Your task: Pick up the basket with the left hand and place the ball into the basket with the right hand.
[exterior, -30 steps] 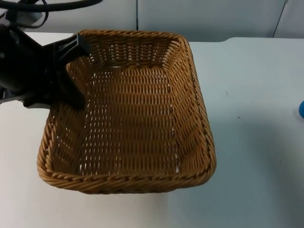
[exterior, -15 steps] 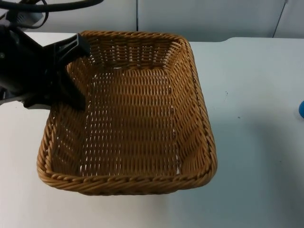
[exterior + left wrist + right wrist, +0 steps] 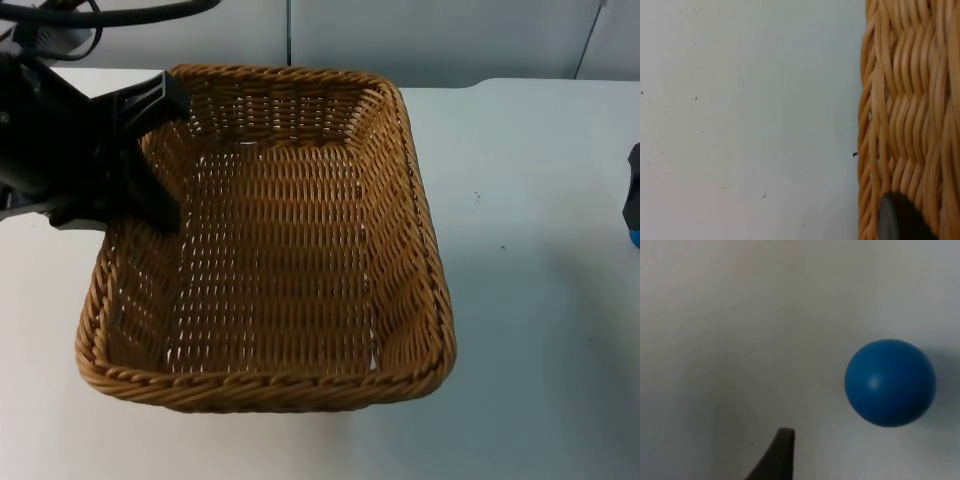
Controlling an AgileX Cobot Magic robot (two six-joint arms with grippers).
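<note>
The wicker basket (image 3: 270, 240) sits in the middle of the white table (image 3: 530, 330), a rectangular tan weave with a braided rim. Its interior holds nothing. The left gripper (image 3: 150, 150) is at the middle of the basket's left side, with one black finger outside the wall and the other reaching down inside it, so the jaws are clamped on the left wall near the rim. From the left wrist view, the woven basket wall (image 3: 910, 115) runs beside bare table (image 3: 740, 120), with a black fingertip (image 3: 897, 220) lying against the weave.

The blue ball (image 3: 890, 382) rests on the table, well to the right of the basket and apart from it. In the top view, only a sliver of the ball (image 3: 634, 238) shows at the frame's right edge, directly under a dark part of the right arm (image 3: 632, 190).

The right gripper is above the table near the ball, as seen from the right wrist view; one black fingertip (image 3: 777, 457) stands beside the ball without touching it. The ball lies free on the surface, with a soft shadow around it. Whether the right gripper's jaws are open or closed cannot be told from these views.

The grey partition wall (image 3: 430, 35) closes off the far end of the table.
</note>
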